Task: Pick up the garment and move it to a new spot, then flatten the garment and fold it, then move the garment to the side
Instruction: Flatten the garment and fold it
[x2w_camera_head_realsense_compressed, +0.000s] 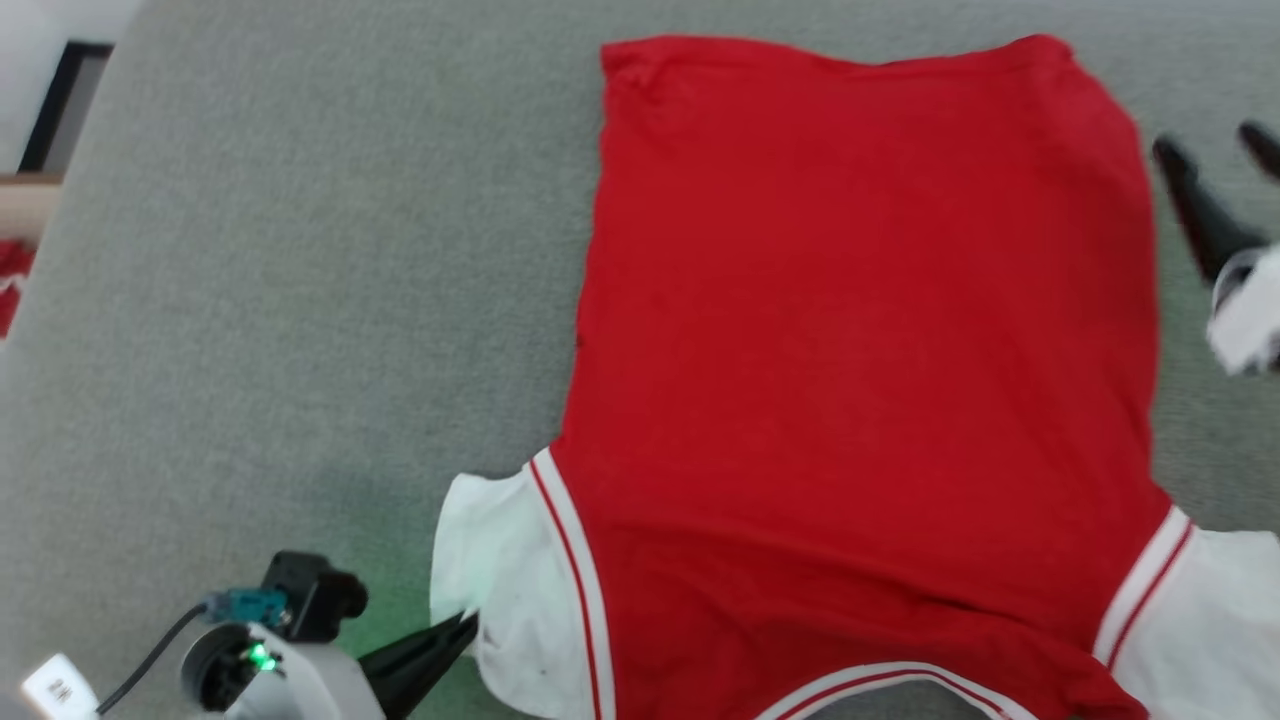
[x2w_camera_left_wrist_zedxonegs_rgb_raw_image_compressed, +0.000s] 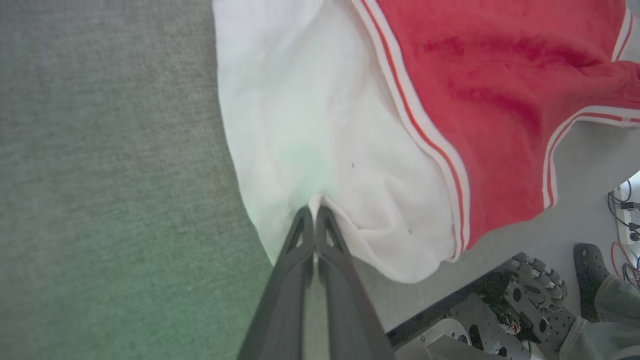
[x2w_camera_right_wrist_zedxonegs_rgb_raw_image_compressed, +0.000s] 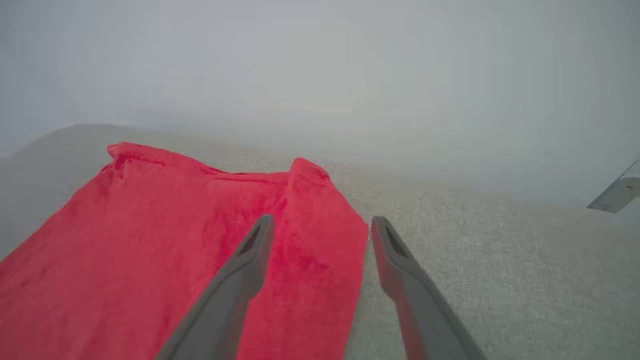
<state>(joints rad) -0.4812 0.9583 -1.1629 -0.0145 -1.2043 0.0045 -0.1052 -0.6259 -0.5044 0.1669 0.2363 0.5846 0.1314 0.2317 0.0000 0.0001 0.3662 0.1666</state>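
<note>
Red shirt (x2w_camera_head_realsense_compressed: 860, 330) spread flat, plain side up, on the grey felt-like table (x2w_camera_head_realsense_compressed: 300, 300), right of centre in the head view. Hem toward the far edge, striped neckline (x2w_camera_head_realsense_compressed: 880, 682) toward the robot at the bottom of that view. White sleeves sticking out on either side near the robot: one (x2w_camera_head_realsense_compressed: 500, 560) on the robot's left, the other (x2w_camera_head_realsense_compressed: 1215, 620) on its right and cut by the picture's edge. Each joined to the red by red-and-white trim.

Left gripper (x2w_camera_left_wrist_zedxonegs_rgb_raw_image_compressed: 315, 215) pressed together, tips clamped on the outer edge of the left sleeve, white cloth gathered into a small pucker right at the tips. Green glow from the wrist light on sleeve and table.

Right gripper (x2w_camera_right_wrist_zedxonegs_rgb_raw_image_compressed: 322, 221) wide apart and holding nothing, near the shirt's far right corner. One finger (x2w_camera_right_wrist_zedxonegs_rgb_raw_image_compressed: 245, 265) over red cloth, the other (x2w_camera_right_wrist_zedxonegs_rgb_raw_image_compressed: 405, 270) over bare table just beside the shirt's edge. Blurred at the right edge of the head view.

Far left in the head view, well apart from the shirt, a scrap of other red-and-white cloth (x2w_camera_head_realsense_compressed: 10, 280). In the left wrist view, past the table's near edge, a dark wheel (x2w_camera_left_wrist_zedxonegs_rgb_raw_image_compressed: 537, 285) of the robot's base and some cables (x2w_camera_left_wrist_zedxonegs_rgb_raw_image_compressed: 625, 210).
</note>
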